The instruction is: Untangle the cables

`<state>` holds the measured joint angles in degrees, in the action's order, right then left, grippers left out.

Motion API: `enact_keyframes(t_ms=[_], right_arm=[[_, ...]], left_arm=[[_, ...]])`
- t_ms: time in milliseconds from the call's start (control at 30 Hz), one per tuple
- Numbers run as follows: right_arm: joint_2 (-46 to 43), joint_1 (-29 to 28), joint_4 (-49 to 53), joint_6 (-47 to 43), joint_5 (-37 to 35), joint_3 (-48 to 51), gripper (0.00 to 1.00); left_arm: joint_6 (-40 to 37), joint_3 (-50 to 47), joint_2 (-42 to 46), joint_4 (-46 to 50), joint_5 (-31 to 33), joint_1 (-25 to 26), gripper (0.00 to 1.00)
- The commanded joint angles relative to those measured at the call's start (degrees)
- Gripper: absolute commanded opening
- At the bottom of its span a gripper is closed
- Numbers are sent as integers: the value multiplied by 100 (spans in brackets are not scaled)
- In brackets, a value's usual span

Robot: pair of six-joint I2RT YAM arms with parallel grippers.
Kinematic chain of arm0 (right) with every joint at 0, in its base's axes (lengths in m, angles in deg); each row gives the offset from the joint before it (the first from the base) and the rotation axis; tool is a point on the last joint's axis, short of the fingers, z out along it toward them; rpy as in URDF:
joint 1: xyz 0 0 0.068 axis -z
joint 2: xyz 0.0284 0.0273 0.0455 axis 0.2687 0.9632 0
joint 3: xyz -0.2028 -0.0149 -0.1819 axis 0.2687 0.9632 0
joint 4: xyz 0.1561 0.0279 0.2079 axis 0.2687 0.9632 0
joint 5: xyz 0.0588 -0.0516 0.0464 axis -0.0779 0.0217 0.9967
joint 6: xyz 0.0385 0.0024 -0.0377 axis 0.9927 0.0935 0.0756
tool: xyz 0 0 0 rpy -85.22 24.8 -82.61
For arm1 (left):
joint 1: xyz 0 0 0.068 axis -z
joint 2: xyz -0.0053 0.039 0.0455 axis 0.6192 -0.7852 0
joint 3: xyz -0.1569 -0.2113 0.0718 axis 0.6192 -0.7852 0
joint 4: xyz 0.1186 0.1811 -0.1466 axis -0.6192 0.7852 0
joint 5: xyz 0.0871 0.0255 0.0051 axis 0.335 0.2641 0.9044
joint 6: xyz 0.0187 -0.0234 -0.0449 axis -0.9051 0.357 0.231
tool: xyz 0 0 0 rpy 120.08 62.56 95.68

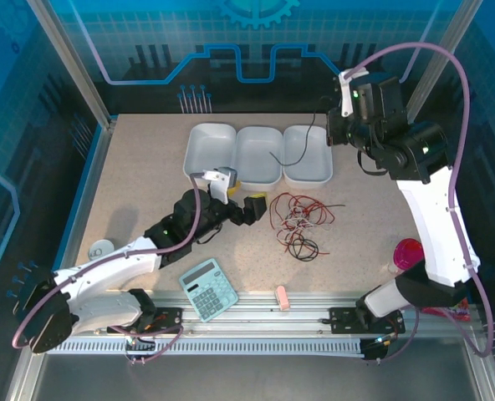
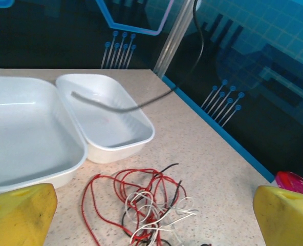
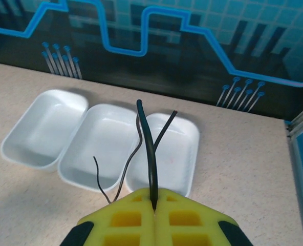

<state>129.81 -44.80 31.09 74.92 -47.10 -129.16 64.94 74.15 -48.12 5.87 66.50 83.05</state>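
the cables [image 1: 300, 221] lie in a loose heap on the table [image 1: 147, 167], a little toward 3 o'clock from its middle. a row of three white trays [image 1: 210, 150] sits beyond them at 12 o'clock. the heap is a mix of red, white and black strands crossing over one another.

one black cable [image 3: 150, 154] is apart from the heap. the right claw [image 3: 154, 202] is closed tight on it, the strand pinched in the seam between the pads, high over the tray at the 1 o'clock end of the row. the free length dangles toward that tray; whether it touches the tray floor i cannot tell.

the left claw [image 1: 245, 195] is spread wide with nothing in it, well above the table at the heap's 9 o'clock side and facing it.

these wires look very light and quite limp. they will not push, only pull, and any strand lifted will likely drag its neighbours along. being so thin and smooth, one could slip unless the pads close fully on it.

the best hold seems to be an outer loop or a free end. the red loop [image 2: 85, 202] on the heap's 9 o'clock edge lies clear of the rest. the middle, where the white strands [image 2: 141, 197] cross the red, looks knotted, and a pull there could tighten it. a slow upward draw should let the strands slide free.
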Motion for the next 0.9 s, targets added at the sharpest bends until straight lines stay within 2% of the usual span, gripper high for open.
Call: enact_keyframes(t_ms=[0,167,433,867], right_arm=[[175,248,-438,-275,-374,-244,0],[515,547,-761,-444,-472,-273,0],[846,723,-1334,-529,-734,127,0],[926,838,-2276,-460,-1379,1611,0]], left_arm=[[-35,-174,215,267,454,-63,99],[87,-254,357,522,716,-116,99],[231,-285,448,820,866,-190,99],[296,-407,534,868,817,-234,99]])
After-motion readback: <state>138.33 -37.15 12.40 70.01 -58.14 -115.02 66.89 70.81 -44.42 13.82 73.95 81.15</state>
